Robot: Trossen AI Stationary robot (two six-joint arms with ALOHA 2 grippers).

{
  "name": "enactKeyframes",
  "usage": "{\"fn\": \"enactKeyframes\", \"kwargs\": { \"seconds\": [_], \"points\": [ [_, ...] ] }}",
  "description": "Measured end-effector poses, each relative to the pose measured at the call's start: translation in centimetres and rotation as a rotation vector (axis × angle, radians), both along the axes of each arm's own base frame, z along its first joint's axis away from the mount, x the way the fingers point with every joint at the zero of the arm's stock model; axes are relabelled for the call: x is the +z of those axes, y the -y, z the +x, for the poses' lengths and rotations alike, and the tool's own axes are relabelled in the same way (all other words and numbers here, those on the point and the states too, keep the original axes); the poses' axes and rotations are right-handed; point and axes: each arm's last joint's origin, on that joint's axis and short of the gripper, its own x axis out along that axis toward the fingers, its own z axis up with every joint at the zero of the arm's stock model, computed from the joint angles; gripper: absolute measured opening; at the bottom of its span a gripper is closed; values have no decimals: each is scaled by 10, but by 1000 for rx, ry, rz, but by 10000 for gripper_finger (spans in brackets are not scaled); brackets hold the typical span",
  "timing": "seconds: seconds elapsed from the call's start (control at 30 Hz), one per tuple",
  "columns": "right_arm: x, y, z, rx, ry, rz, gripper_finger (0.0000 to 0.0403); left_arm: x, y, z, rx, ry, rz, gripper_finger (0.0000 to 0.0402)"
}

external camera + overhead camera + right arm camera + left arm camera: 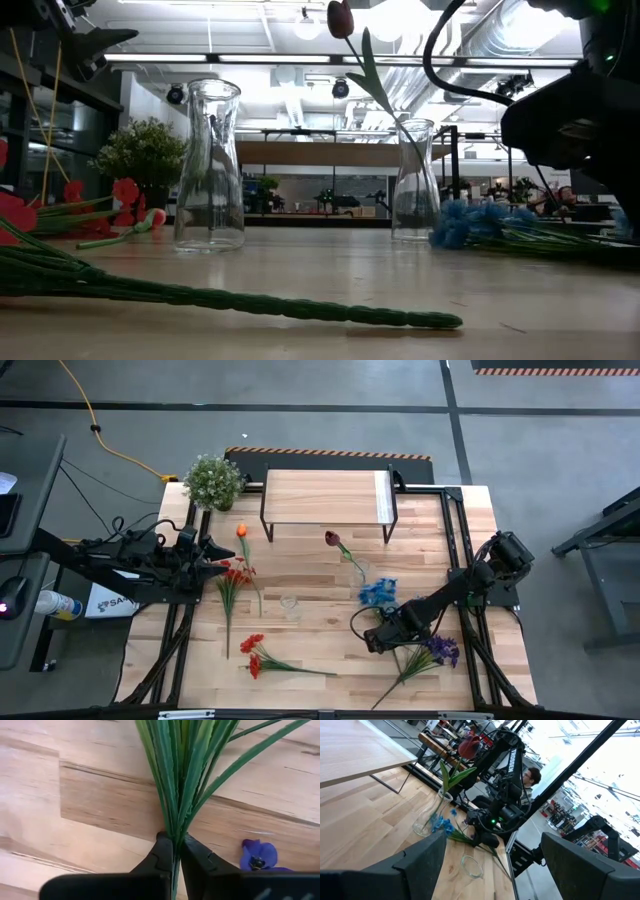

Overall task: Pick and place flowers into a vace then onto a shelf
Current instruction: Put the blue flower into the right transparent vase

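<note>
My right gripper (pixel 173 840) stands at the table's right, shut on the green stems of a blue spray (pixel 378 593) that lies on the wood. A purple spray (pixel 440 650) lies beside it. A glass vase (pixel 415 180) holds a dark red bud (pixel 340 18), its stem standing in the neck. A second vase (pixel 210 165) stands without any flower. The shelf (pixel 325 497) stands at the far middle. My left gripper (pixel 213 567) hovers open and level at the left, above a red bunch (pixel 232 578). An orange tulip (pixel 241 531) and another red bunch (pixel 255 652) lie on the table. My right gripper pinches the blue spray's bundle of green stems (pixel 175 827) between its two fingers, below where the leaves fan out. The fingers come from above, pointing steeply down, and lie across the stems. The blue heads (pixel 470 222) rest on the table.
A bushy potted plant (pixel 212 480) stands at the far left corner. The two glass vases stand mid-table between the arms. A long green stem (pixel 250 300) lies across the near part of the table. A person (pixel 532 776) shows beyond the table.
</note>
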Motion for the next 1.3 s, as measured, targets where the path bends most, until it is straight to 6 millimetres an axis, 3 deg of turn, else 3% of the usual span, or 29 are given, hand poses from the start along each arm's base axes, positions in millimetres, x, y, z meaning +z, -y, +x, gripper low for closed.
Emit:
{"fn": "enactKeyframes", "kwargs": {
  "seconds": [0.47,1.03,1.3],
  "points": [
    [2,-1,2,-17,30,12,9,0,0,0,-1,-1,0,358],
    [26,5,-15,-37,-9,-21,8,-5,0,0,-2,-51,9,358],
    [26,8,-18,-47,-16,-72,7,-5,0,0,-1,-51,7,358]
  ]
}}
